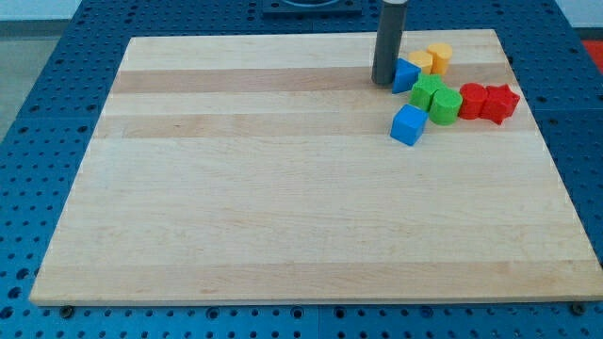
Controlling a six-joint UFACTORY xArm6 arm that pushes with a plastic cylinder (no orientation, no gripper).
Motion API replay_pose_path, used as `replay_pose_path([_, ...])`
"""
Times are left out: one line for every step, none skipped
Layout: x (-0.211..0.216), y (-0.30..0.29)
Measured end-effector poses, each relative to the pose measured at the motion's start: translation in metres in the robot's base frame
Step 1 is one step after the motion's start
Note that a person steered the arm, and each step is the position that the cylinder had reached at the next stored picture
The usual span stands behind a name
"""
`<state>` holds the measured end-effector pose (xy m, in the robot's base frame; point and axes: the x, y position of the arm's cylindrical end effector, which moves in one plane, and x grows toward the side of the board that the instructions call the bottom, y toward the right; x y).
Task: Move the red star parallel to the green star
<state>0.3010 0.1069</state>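
The red star (pixel 502 103) lies at the right edge of the cluster near the view's top right, touching a second red block (pixel 472 99) on its left. Two green blocks sit left of those: the upper-left one (pixel 425 91) looks like the green star, and the lower one (pixel 446 105) looks rounder. My tip (pixel 383 83) rests on the board at the cluster's upper left, touching the left side of a blue block (pixel 406 74). The tip is well left of the red star, with the green and red blocks between.
Two yellow blocks (pixel 421 62) (pixel 439 56) sit above the blue block near the board's top edge. A blue cube (pixel 409 124) lies just below the green blocks. The wooden board (pixel 283 207) ends close to the red star's right.
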Motion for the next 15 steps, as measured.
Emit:
replay_pose_path([0.0,0.006])
replay_pose_path([0.0,0.001])
replay_pose_path([0.029,-0.028])
replay_pose_path([0.099,-0.034])
replay_pose_path([0.187,-0.03])
replay_pose_path([0.268,0.016])
replay_pose_path([0.268,0.106])
replay_pose_path([0.194,0.186])
replay_pose_path([0.185,0.18])
replay_pose_path([0.134,0.172])
replay_pose_path([0.103,0.171])
replay_pose_path([0.072,0.171])
replay_pose_path([0.055,0.171])
replay_pose_path([0.047,0.165])
replay_pose_path([0.039,0.158])
